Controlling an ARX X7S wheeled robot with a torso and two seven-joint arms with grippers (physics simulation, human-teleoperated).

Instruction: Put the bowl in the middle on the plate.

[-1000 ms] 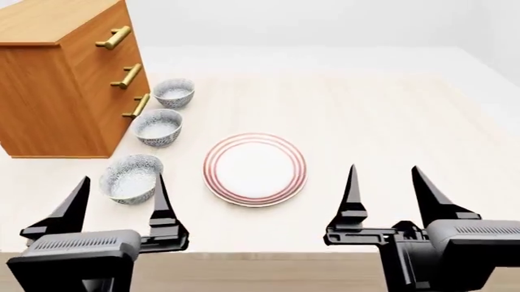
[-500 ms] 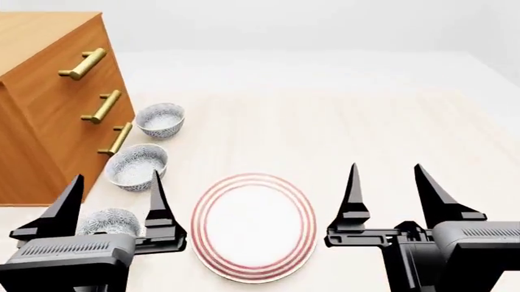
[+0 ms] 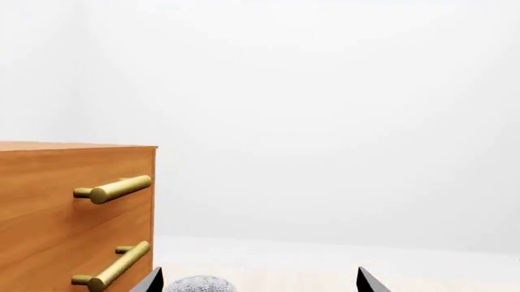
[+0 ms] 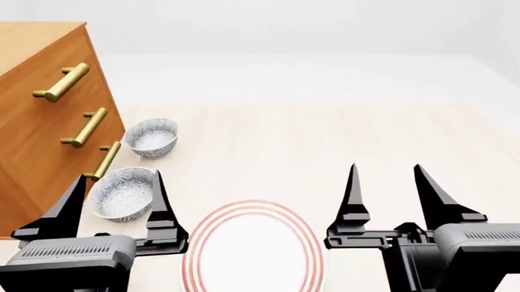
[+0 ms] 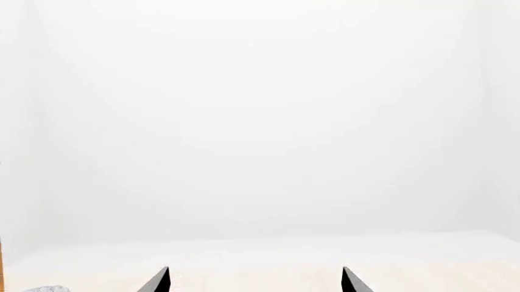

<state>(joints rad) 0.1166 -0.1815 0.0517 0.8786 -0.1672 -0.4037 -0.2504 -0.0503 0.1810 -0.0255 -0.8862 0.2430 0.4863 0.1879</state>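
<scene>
In the head view two speckled grey-blue bowls stand beside the dresser. The nearer one is the bowl (image 4: 122, 193) in the middle of the row, and the far bowl (image 4: 151, 137) stands behind it. The nearest bowl of the row is hidden. The red-ringed white plate (image 4: 253, 249) lies right of the bowl, cut by the frame's lower edge. My left gripper (image 4: 118, 178) is open and held above the table, with the bowl showing between its fingers. My right gripper (image 4: 386, 166) is open, right of the plate. In the left wrist view, a speckled bowl top (image 3: 199, 284) shows by one fingertip; I cannot tell which bowl.
A wooden dresser (image 4: 41, 121) with brass handles (image 4: 61, 82) stands at the left, close to the bowls; it also fills one side of the left wrist view as the dresser (image 3: 65, 213). The pale wooden table (image 4: 325, 140) stretches ahead. The right wrist view shows table and white wall.
The head view has moved forward: dresser, bowls and plate slid down the frame and grew larger. The nearest bowl dropped out of sight behind my left gripper. Both grippers stayed open.
</scene>
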